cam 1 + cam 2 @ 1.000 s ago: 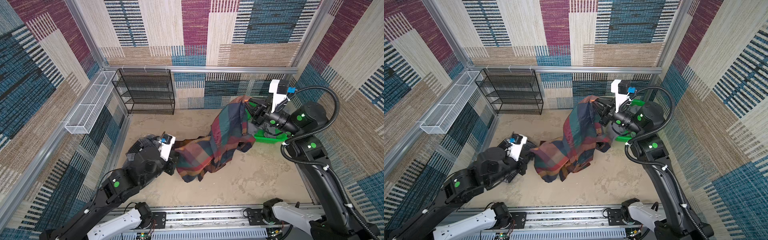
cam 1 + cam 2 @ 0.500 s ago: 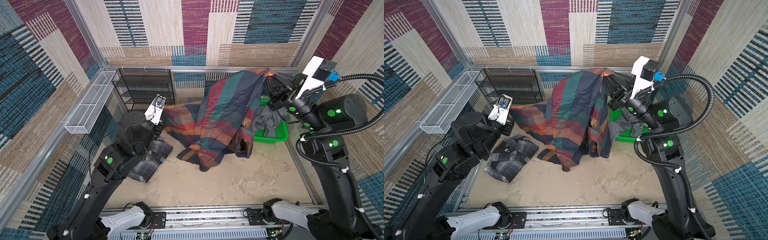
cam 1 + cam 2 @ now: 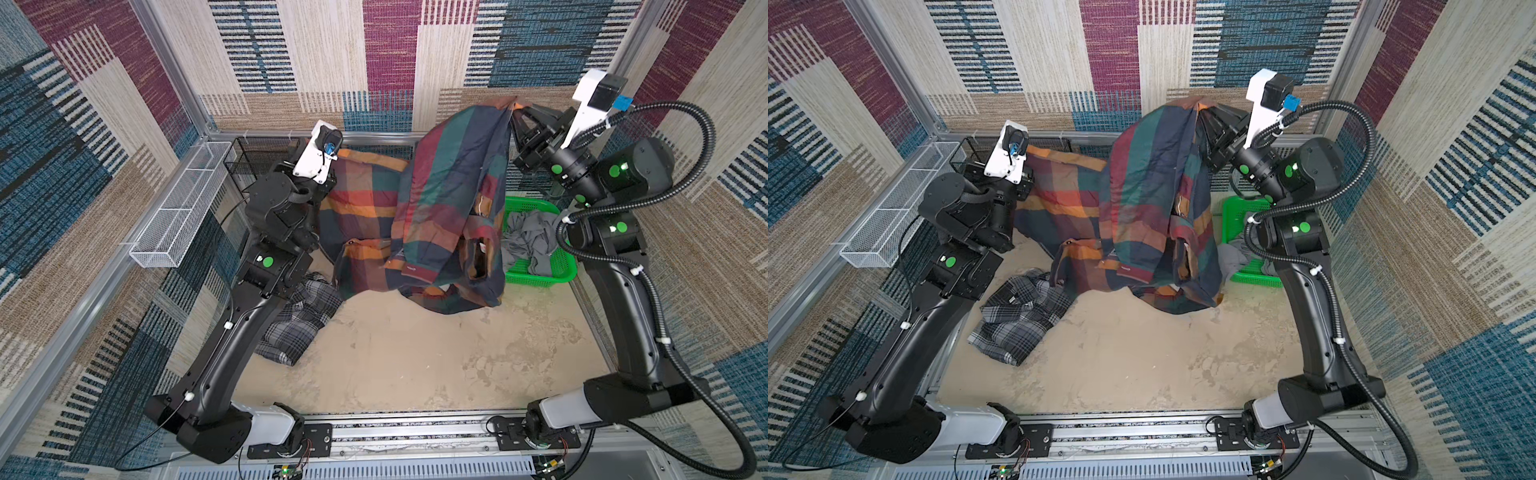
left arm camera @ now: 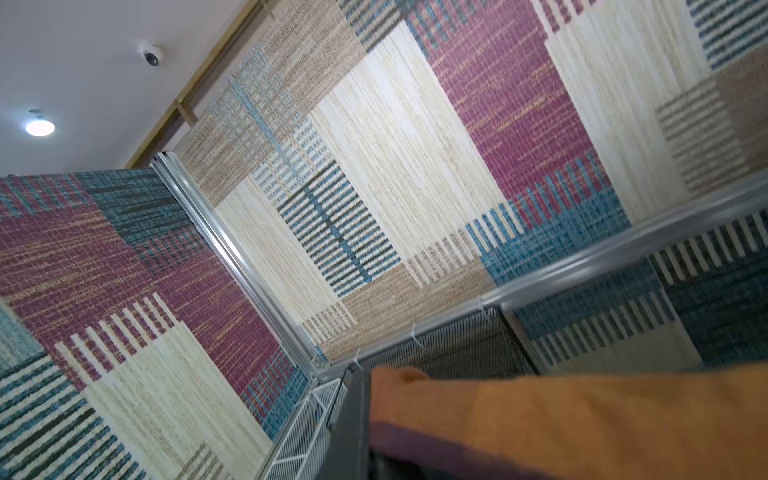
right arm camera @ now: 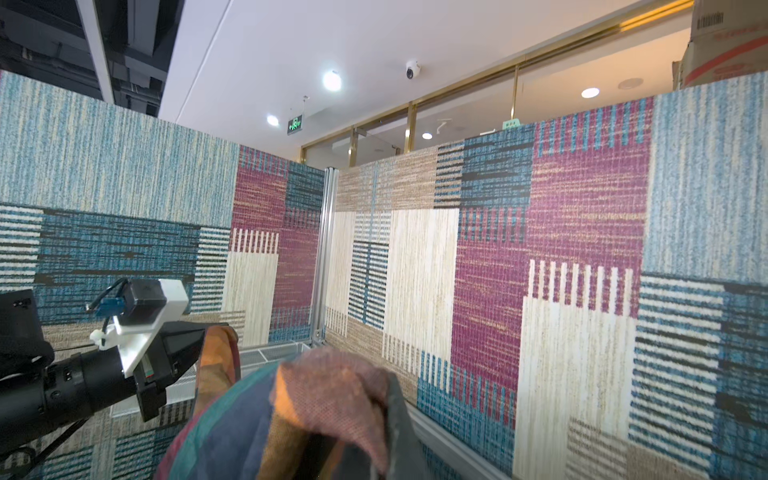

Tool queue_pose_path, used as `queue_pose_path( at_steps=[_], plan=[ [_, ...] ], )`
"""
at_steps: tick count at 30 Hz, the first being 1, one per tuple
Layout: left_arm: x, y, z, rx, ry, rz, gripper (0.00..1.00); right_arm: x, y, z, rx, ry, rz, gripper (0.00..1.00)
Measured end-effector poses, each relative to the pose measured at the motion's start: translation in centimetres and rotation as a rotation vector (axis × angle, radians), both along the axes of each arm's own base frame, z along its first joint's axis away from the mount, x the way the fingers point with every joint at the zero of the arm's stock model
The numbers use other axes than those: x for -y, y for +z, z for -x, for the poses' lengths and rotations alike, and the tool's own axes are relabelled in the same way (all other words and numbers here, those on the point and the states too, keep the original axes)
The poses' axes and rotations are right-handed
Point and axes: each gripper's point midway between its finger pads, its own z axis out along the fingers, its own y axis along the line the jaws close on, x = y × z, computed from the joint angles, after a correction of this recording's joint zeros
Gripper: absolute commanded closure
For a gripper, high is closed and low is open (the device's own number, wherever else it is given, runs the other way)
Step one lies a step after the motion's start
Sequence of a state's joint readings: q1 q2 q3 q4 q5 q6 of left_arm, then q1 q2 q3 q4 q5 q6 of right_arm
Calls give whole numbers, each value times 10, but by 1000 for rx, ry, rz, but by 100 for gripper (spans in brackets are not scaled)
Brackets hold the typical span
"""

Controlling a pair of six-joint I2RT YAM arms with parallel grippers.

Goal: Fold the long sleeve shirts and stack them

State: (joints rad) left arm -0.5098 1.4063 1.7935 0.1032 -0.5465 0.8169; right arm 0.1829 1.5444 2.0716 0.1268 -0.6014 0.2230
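In both top views the big checked shirt hangs between the two arms toward the back of the bench. The right tool is raised high and pinches the shirt's top corner, its jaws pressed together on the cloth. From there the shirt drapes down in a tall fold, and its lower edge rests on the bench. The left tool is lower and grips another edge of the same shirt. It is mostly hidden behind its camera mount, with the cloth running straight from it.

The grey checked shirt lies crumpled on the bench beside the left arm, with the big shirt's hem just next to it. A green basket holding grey clothes sits behind the hanging shirt under the right arm. A black wire rack and a white wire basket stand at the back left.

In the left wrist view an orange band of the big checked shirt stretches away from one dark finger, tight against it.

In the right wrist view the big checked shirt bunches over the right tool and covers its tips. Further off, the left tool is closed on an orange and red edge.
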Motion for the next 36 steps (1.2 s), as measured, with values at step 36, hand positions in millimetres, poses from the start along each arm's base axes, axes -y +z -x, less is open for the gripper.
queue_pose_path(
  at_steps=[36],
  plan=[
    [91,-272,166,-93,-488,2,100,39,-314,114,-506,120,-179,100]
  ],
)
